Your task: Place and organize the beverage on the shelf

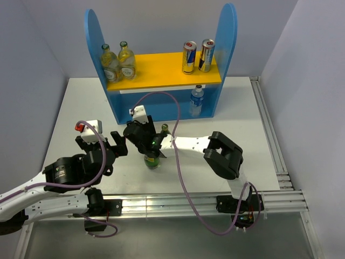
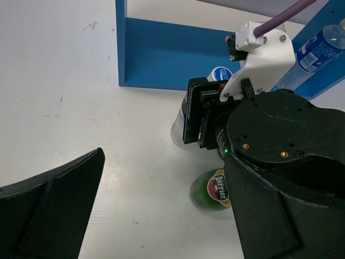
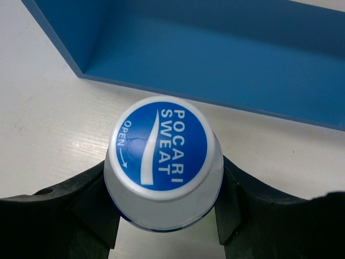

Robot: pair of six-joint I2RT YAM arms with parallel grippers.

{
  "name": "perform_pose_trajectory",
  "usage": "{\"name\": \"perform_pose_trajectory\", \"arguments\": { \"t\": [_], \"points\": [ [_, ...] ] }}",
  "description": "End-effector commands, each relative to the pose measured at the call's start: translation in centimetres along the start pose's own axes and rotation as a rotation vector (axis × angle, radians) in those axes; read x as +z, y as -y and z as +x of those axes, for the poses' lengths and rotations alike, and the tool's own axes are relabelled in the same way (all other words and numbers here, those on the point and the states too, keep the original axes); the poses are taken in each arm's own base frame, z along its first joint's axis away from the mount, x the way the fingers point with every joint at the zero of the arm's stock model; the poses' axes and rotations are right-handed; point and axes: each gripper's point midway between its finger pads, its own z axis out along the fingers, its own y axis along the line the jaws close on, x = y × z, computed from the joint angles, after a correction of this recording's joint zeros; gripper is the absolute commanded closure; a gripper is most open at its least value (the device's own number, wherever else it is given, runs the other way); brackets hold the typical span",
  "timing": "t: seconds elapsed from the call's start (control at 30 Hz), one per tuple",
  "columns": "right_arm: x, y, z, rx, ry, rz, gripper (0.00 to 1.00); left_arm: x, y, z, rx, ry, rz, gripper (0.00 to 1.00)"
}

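Observation:
The blue shelf [image 1: 97, 65] with a yellow board stands at the back. On the board are two yellow bottles [image 1: 118, 62] at the left and two cans [image 1: 197, 55] at the right. A water bottle [image 1: 197, 101] stands on the blue base. My right gripper [image 3: 164, 178] is shut on a Pocari Sweat bottle [image 3: 161, 145], its fingers pressing both sides below the cap, just in front of the shelf base [image 3: 226, 59]. A green Perrier bottle [image 1: 153, 160] stands on the table close beside it. My left gripper [image 2: 161, 178] is wide open and empty, left of the Perrier bottle [image 2: 211, 189].
The right arm's wrist [image 1: 141, 135] and its purple cable [image 1: 178, 162] hang over the Perrier bottle. The left wrist view shows the right gripper body [image 2: 269, 129] close against my left gripper's right finger [image 2: 280, 216]. An aluminium rail [image 1: 269, 129] runs along the table's right edge.

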Motion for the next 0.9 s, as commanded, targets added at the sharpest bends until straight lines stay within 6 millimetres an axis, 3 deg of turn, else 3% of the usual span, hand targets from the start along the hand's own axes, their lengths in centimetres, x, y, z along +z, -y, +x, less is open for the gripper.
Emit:
{"name": "perform_pose_trajectory", "arguments": {
  "t": [0.0, 0.2, 0.4, 0.57, 0.7, 0.87],
  "points": [
    [-2.2, 1.5, -7.5, 0.089, 0.119, 0.034, 0.94, -0.1, 0.1, -0.5, -0.014, 0.010, 0.000, 0.01],
    [-7.2, 5.8, -16.3, 0.127, 0.265, 0.081, 0.93, -0.1, 0.1, -0.3, -0.009, 0.009, -0.004, 0.01],
    [-9.6, 10.9, -21.0, 0.150, 0.347, 0.186, 0.94, 0.0, 0.1, -0.3, -0.006, 0.008, -0.010, 0.01],
    [-8.9, 16.0, -21.0, 0.204, 0.344, 0.264, 0.97, 0.0, 0.2, -0.3, -0.004, 0.006, -0.009, 0.01],
    [-7.5, 18.8, -18.7, 0.245, 0.316, 0.295, 1.00, 0.1, 0.2, -0.2, 0.000, 0.006, -0.011, 0.01],
    [-6.1, 20.4, -16.8, 0.266, 0.304, 0.322, 1.00, 0.1, 0.2, -0.1, 0.008, 0.002, -0.016, 0.01]
  ]
}}
